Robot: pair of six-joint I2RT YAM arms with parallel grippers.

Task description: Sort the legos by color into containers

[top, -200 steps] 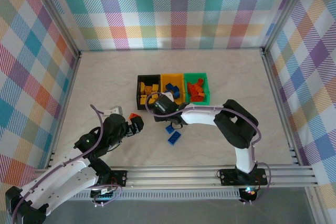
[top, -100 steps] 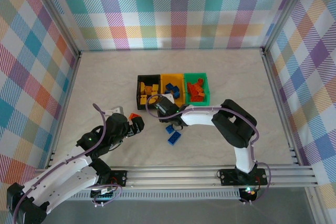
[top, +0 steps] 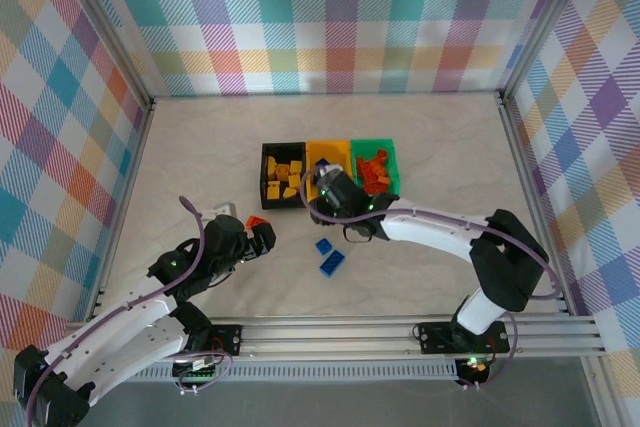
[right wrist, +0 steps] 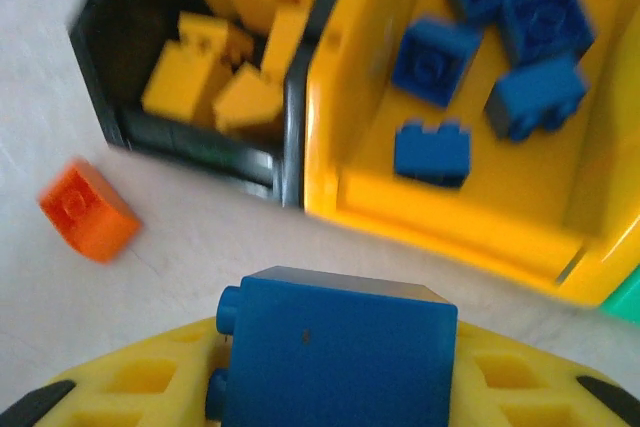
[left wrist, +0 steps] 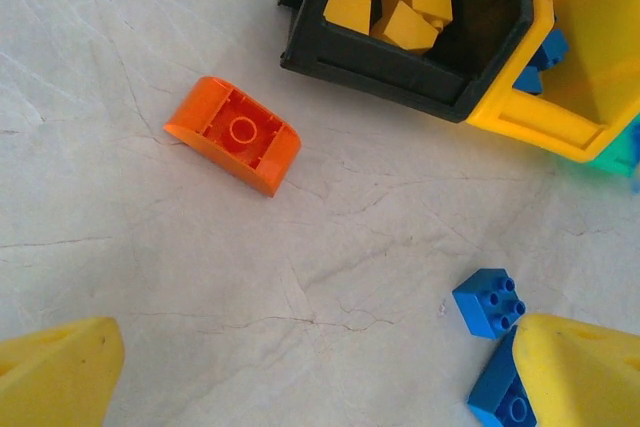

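Observation:
My right gripper (top: pixel 323 187) is shut on a blue lego (right wrist: pixel 335 357), held just in front of the yellow container (right wrist: pixel 440 222), which has several blue legos in it. The black container (right wrist: pixel 190 142) holds yellow legos, and the green container (top: pixel 375 142) holds orange-red ones. An orange lego (left wrist: pixel 235 134) lies upside down on the table in front of the black container (left wrist: pixel 380 62). My left gripper (left wrist: pixel 320 377) hangs open just near of it, with nothing between its yellow fingers (left wrist: pixel 60 372). Two blue legos (left wrist: pixel 490 302) lie by its right finger.
The three containers stand joined in a row at mid-table: black (top: pixel 265 172), yellow (top: pixel 327 145), green. The two loose blue legos (top: pixel 328 255) lie between the arms. Checked walls and metal rails (top: pixel 350 332) enclose the table.
My right gripper closed on a blue lego and lifted it from the table in front of the yellow container. The left arm has barely moved.

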